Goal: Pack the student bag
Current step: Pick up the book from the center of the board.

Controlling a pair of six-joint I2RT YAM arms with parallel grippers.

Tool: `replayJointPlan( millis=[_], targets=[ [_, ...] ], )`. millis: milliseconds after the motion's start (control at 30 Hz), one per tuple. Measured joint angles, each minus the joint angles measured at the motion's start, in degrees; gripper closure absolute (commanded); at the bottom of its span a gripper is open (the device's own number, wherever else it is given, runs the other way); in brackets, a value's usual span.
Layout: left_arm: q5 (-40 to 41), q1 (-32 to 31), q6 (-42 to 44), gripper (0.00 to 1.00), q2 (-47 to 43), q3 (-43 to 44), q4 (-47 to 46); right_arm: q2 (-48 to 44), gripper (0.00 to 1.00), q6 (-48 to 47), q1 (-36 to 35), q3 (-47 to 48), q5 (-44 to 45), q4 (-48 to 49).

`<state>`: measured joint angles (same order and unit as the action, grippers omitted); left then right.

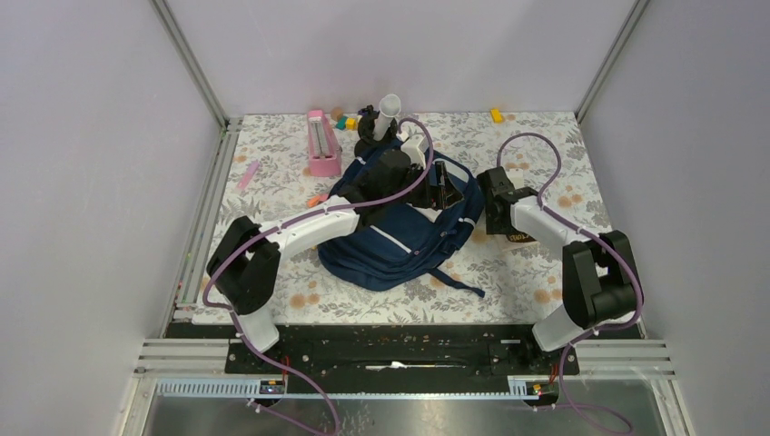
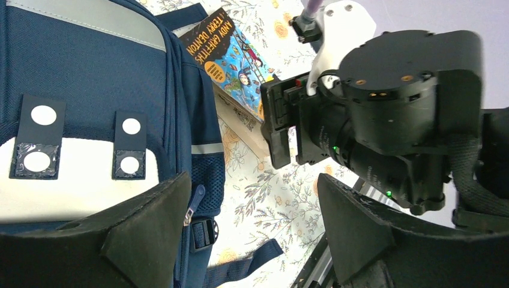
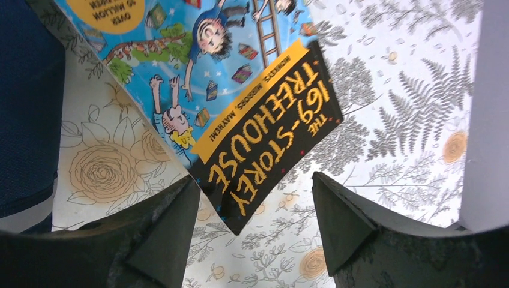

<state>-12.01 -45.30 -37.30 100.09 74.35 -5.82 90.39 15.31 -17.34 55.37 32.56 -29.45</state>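
Observation:
The student bag (image 1: pixel 399 241) lies flat mid-table, navy with a white front patch (image 2: pixel 72 174). My left gripper (image 2: pixel 252 222) hangs open over the bag's right edge beside a zipper pull, nothing between its fingers; in the top view the left gripper (image 1: pixel 434 184) is above the bag's upper right. A paperback, "The 169-Storey Treehouse" (image 3: pixel 240 90), lies just right of the bag on the floral cloth (image 3: pixel 108 162). My right gripper (image 3: pixel 255 210) is open above the table, and the paperback's black corner pokes into the gap between its fingers.
A pink case (image 1: pixel 322 143), coloured blocks (image 1: pixel 345 121) and a white tube (image 1: pixel 389 109) stand at the back. A yellow block (image 1: pixel 497 115) sits back right, a pink pen (image 1: pixel 247 174) far left. A bag strap (image 2: pixel 240 264) trails across the floral cloth. The two wrists are close together.

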Motion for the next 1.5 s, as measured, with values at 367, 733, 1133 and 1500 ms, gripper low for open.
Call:
replayJointPlan(
  millis=[367,733,1133,1500],
  targets=[
    [0.0,0.0,0.0,0.21,-0.3,-0.7,-0.3,0.0,0.39,-7.8,0.1,-0.9,3.3,4.5],
    [-0.7,0.3,-0.3,0.21,-0.4,-0.8,-0.9,-0.1,0.5,-16.6,0.1,-7.4,3.5,12.9],
    [-1.1,0.5,-0.2,0.21,-0.4,-0.9,-1.6,1.3,0.78,-21.2,0.1,-7.8,4.9,18.0],
    [-1.3,0.7,-0.2,0.21,-1.1,-0.9,-1.6,2.3,1.0,-22.6,0.1,-7.0,7.4,19.5]
  ],
)
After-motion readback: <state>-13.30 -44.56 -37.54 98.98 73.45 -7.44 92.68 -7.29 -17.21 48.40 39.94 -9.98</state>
